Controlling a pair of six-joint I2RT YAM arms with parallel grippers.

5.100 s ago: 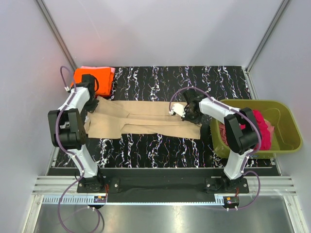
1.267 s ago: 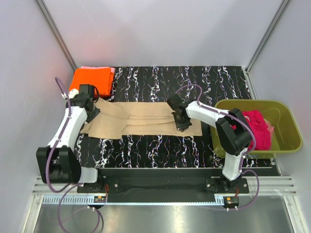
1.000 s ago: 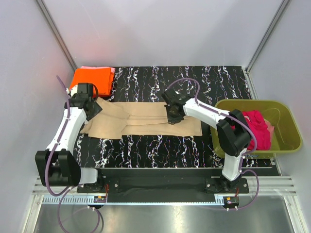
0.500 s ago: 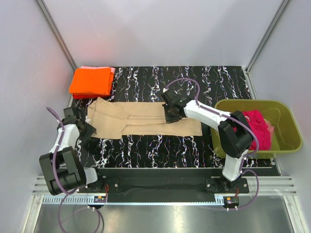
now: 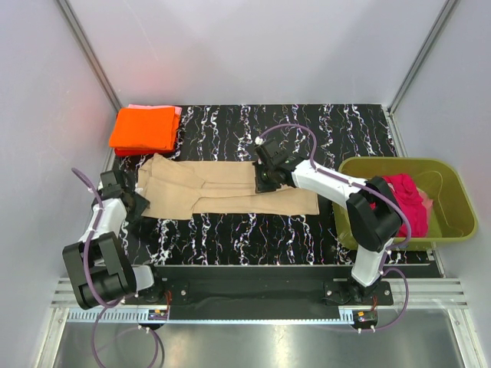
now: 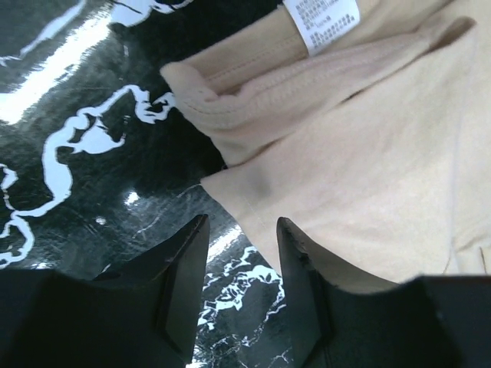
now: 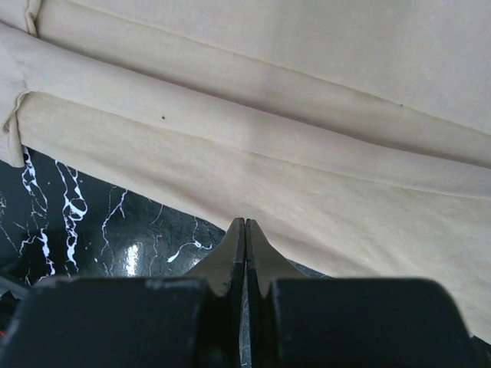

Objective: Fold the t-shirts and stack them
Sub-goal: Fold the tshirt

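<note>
At least five shirts, two arms and one tub are in view. At the desk's (image 5: 307, 130) 9 o'clock edge the left jaws are hard to make out from above. The left wrist view shows them partly open with nothing between them, and their dark fingers (image 6: 184, 284) hang over glossy black, white-veined marble at the tan shirt's (image 5: 222, 188) corner. That corner shows a stitched hem and a white care label (image 6: 321, 23), but its print is too small to read.

At 10 o'clock lies the orange shirt (image 5: 143, 128), folded into a flat square. It hides nearly all of the pink shirt (image 5: 178, 113) beneath it, which shows only as a thin rim.

The tan shirt lies across the middle as a long soft band with lengthwise folds. Near the centre, towards its 6 o'clock edge, the right jaws are closed tip to tip. The right wrist view shows the fingers (image 7: 230, 264) at the cloth's edge, and I cannot tell whether any cloth is pinched between them.

At 3 o'clock stands the olive plastic tub (image 5: 453, 207). The crumpled magenta shirt (image 5: 410, 203) lies inside it, partly hidden by the right arm (image 5: 368, 218).
</note>
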